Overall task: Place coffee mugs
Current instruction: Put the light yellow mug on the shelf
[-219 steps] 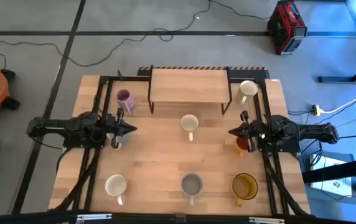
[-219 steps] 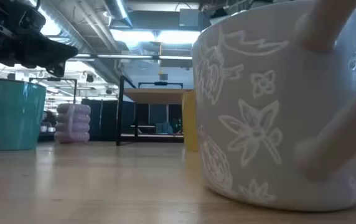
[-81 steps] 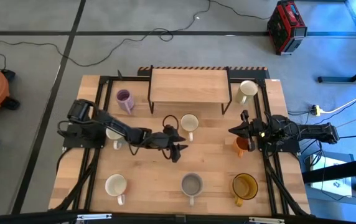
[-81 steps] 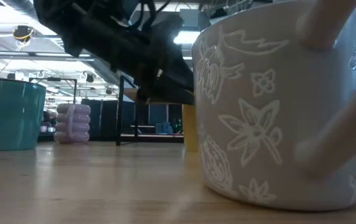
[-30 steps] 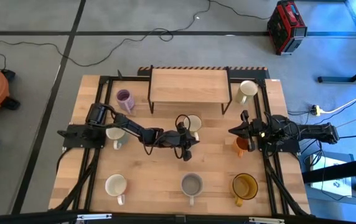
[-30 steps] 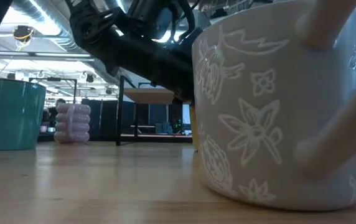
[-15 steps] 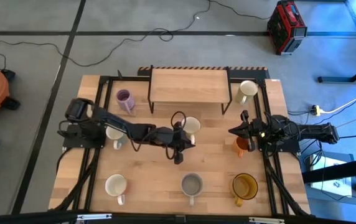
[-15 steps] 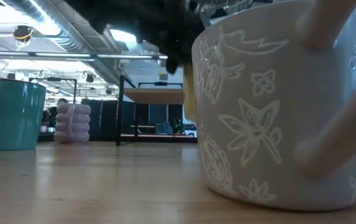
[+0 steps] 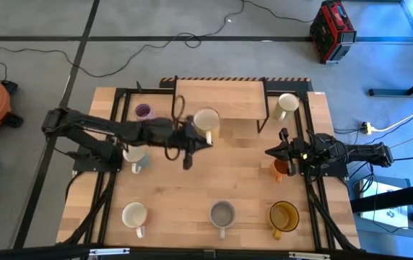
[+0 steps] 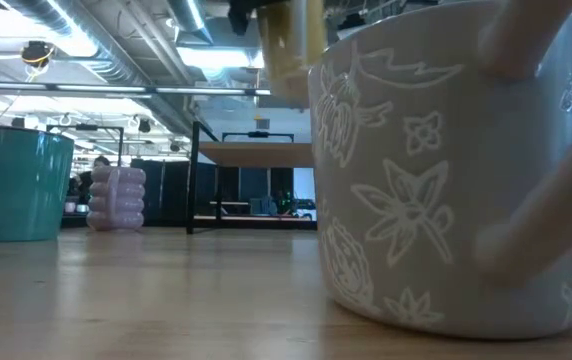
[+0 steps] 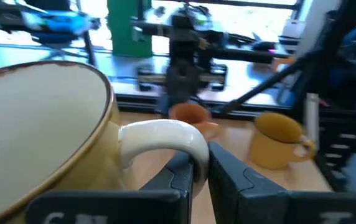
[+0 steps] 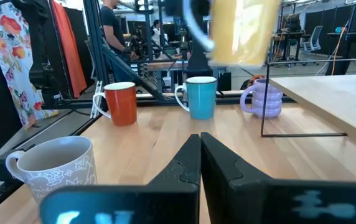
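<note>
My left gripper [image 9: 199, 139] is shut on the handle of a cream mug with a brown rim [image 9: 206, 121]. It holds the mug in the air just before the front edge of the wooden shelf [image 9: 219, 99]. The same mug shows high up in the low view [image 10: 291, 45] and in the right wrist view [image 12: 246, 28]. My right gripper [image 9: 270, 152] waits shut at the table's right side, next to an orange mug [image 9: 282, 169]. The other mugs stand on their bases on the table. My left gripper pinches the mug's white handle [image 11: 187, 144] at its outer curve between its two fingers [image 11: 224, 171]. The fingers come nearly level from the table's left side. The mug is lifted clear of the table, roughly upright, with its mouth up.
A lilac mug [image 9: 143, 112] and a teal mug [image 9: 135, 155] stand at the left under my arm, and a cream mug [image 9: 287, 105] at the far right. Along the near edge stand an orange-red mug [image 9: 134, 214], a grey flowered mug [image 9: 222, 214] and an amber mug [image 9: 284, 215].
My left gripper has risen with the cream mug and drawn back toward the table's left and far side. The mug has left the table's middle and now hangs clear by the shelf's front edge. My right arm has kept still.
</note>
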Controlling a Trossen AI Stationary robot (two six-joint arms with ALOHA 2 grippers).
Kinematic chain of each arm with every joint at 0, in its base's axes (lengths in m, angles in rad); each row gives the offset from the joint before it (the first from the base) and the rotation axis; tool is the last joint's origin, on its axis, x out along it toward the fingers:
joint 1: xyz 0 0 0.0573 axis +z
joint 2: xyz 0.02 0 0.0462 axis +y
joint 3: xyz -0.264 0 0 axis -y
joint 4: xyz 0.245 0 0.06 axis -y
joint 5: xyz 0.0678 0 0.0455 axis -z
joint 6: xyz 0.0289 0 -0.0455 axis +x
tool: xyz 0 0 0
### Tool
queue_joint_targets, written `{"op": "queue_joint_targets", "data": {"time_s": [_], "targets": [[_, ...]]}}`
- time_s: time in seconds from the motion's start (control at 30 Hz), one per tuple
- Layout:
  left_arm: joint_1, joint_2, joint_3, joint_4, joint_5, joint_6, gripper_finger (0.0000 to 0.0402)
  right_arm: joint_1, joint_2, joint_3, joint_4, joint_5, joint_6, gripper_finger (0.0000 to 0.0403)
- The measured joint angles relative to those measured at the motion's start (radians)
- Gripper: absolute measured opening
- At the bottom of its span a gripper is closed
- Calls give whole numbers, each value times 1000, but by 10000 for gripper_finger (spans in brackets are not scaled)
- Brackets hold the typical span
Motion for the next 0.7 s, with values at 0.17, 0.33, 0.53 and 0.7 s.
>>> {"op": "queue_joint_targets", "data": {"time_s": [0.17,0.33,0.53,0.7], "targets": [[125,-90,0,-67,75,70,23,0,0,0,0,0,0,0],[291,-106,0,-96,233,110,23,0,0,0,1,1,0,0],[483,-108,0,-132,396,167,23,0,0,0,0,0,0,0],[620,-109,0,-155,502,227,23,0,0,0,0,0,0,0]]}}
